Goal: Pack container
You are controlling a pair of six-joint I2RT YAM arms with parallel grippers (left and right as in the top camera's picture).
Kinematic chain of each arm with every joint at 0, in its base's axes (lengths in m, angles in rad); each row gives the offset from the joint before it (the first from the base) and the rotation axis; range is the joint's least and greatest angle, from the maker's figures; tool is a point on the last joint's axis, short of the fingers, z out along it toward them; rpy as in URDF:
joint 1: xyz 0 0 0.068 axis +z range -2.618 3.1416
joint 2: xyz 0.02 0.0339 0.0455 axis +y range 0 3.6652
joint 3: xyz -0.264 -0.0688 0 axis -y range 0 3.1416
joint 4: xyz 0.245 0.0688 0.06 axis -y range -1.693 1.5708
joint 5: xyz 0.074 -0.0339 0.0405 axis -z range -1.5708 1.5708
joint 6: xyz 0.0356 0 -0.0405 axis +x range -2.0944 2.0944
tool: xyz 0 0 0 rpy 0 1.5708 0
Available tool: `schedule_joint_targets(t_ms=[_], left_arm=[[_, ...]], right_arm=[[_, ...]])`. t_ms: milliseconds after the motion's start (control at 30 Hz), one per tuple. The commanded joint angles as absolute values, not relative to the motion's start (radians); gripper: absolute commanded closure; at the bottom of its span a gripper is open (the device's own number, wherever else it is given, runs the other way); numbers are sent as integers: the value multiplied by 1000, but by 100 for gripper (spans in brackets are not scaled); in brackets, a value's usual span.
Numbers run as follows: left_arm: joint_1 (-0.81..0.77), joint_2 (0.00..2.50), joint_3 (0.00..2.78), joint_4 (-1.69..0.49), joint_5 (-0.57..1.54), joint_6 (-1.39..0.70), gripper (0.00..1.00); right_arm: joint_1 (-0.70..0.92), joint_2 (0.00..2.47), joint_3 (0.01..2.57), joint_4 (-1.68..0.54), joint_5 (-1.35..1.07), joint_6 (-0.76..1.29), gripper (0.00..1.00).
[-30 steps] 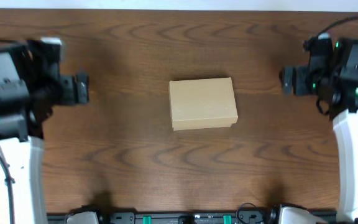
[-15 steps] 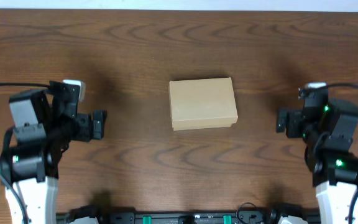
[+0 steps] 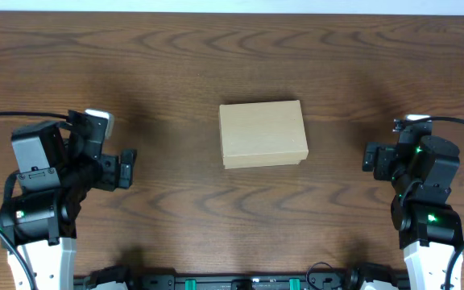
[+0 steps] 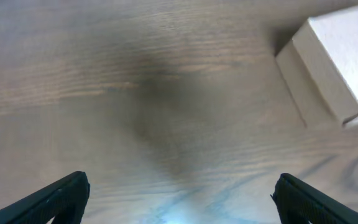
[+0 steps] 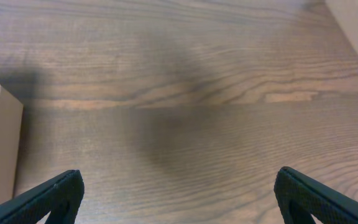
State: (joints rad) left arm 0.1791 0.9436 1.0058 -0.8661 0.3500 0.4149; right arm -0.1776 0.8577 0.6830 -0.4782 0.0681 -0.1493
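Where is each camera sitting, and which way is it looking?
Overhead: above the table, looking straight down at the box; left claw and right claw show.
Left wrist: behind the left claw, facing the table and box; the open claw shows.
Right wrist: behind the right claw, facing the table; the open claw shows.
All three share the box.

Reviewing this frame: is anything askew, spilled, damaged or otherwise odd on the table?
Nothing stands out. The container sits closed and undamaged in the middle of the table, turned only slightly off square. The left gripper and right gripper are open, each well apart from it. No spills show.
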Motion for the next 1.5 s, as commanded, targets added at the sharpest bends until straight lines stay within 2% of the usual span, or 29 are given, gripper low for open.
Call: schedule_joint_targets(t_ms=[0, 67, 167, 500, 700, 1167, 1467], left_arm=[[176, 917, 975, -842, 386, 572, 4], [177, 883, 935, -788, 379, 573, 4], [177, 815, 843, -698, 379, 568, 4], [177, 594, 590, -538, 372, 558, 4], [177, 550, 556, -513, 347, 551, 4], [177, 550, 556, -536, 348, 551, 5], [177, 550, 556, -643, 348, 551, 4]], right_arm=[[-183, 853, 670, -478, 43, -294, 1], [-184, 845, 650, -471, -43, -373, 1], [-184, 826, 607, -422, -146, -382, 1], [-184, 691, 376, -133, -171, -333, 1], [-184, 602, 256, 1, -307, -322, 1], [-184, 597, 250, 42, -319, -322, 1], [-184, 598, 250, -10, -364, -303, 1]])
